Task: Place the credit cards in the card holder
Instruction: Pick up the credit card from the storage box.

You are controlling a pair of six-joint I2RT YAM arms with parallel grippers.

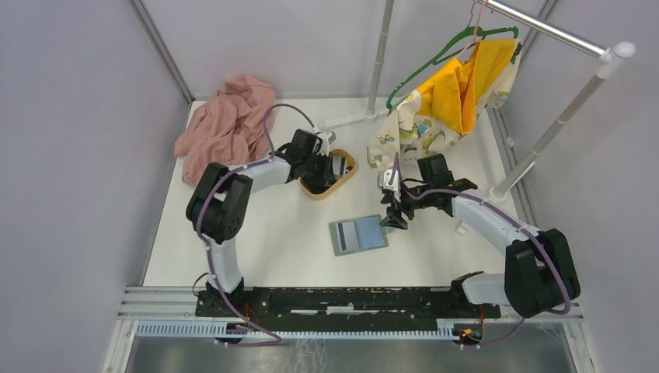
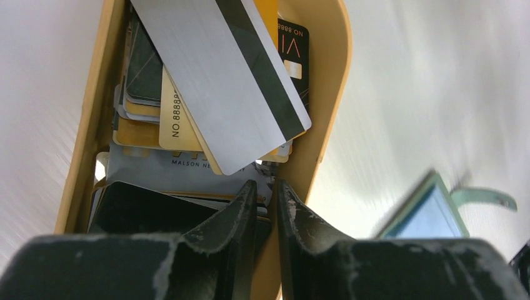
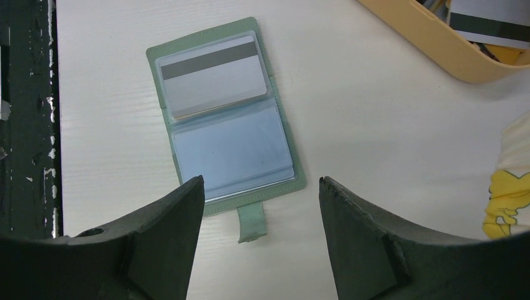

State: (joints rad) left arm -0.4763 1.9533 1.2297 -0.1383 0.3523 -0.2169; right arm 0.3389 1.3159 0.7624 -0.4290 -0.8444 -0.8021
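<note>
**Step in hand: picking a card from the tray; holder part-filled.**
The matte white table [image 1: 272, 233] carries an oval, smooth-walled beige tray [image 2: 325, 94] heaped with glossy, rigid credit cards [image 2: 219, 81]. The left gripper [image 2: 265, 187] sits inside it, jaws almost together; a pinch cannot be confirmed. The soft grey-green card holder [image 3: 226, 122] lies open mid-table, one silver card [image 3: 212, 78] sleeved. The right gripper [image 3: 259, 184] hovers above, spread and empty. Next: lift one card clear and align it edge-on with the empty pocket [image 3: 232, 153].

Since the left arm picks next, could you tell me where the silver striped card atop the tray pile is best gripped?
Probably by its near corner: the silver card lies topmost and skewed, that corner jutting over the cards beneath toward the left end effector. Approach from the near end of the tray, one finger above, one below.
</note>
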